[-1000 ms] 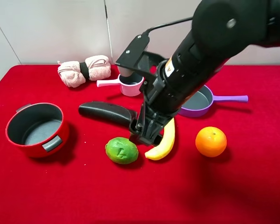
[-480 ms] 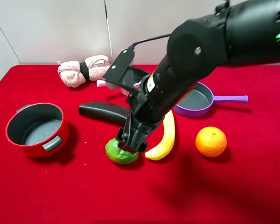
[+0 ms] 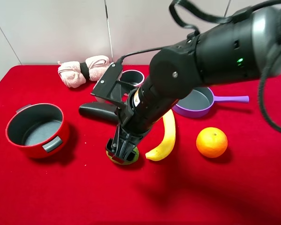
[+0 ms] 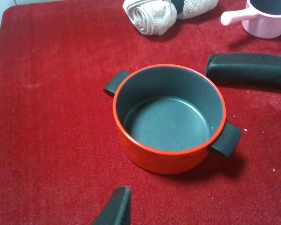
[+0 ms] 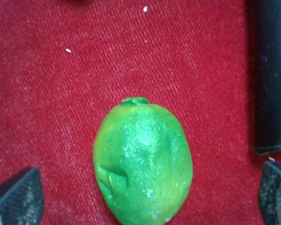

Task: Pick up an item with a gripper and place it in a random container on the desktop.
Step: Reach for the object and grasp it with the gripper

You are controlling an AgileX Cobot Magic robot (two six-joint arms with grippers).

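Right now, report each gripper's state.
Left gripper: cannot tell, only one finger shows, above the red pot.
Right gripper: open, either side of the lime, holding nothing.

- The high camera sits up off the arms, looking down across the whole red desk (image 3: 37,197) toward the pale back wall. It's the widest, farthest view of the three.
- The left wrist camera hangs above the red pot (image 4: 150,159), tilted down and forward, with one dark fingertip (image 4: 116,206) poking into frame.
- It shares the pot, towel roll (image 4: 150,14), pink saucepan (image 4: 267,26) and black case (image 4: 248,69) with the high view.
- The right wrist camera is down very close, staring straight at the lime (image 5: 143,161), fingertips (image 5: 16,199) either side.
- With the high view it shares the lime and the case's end.
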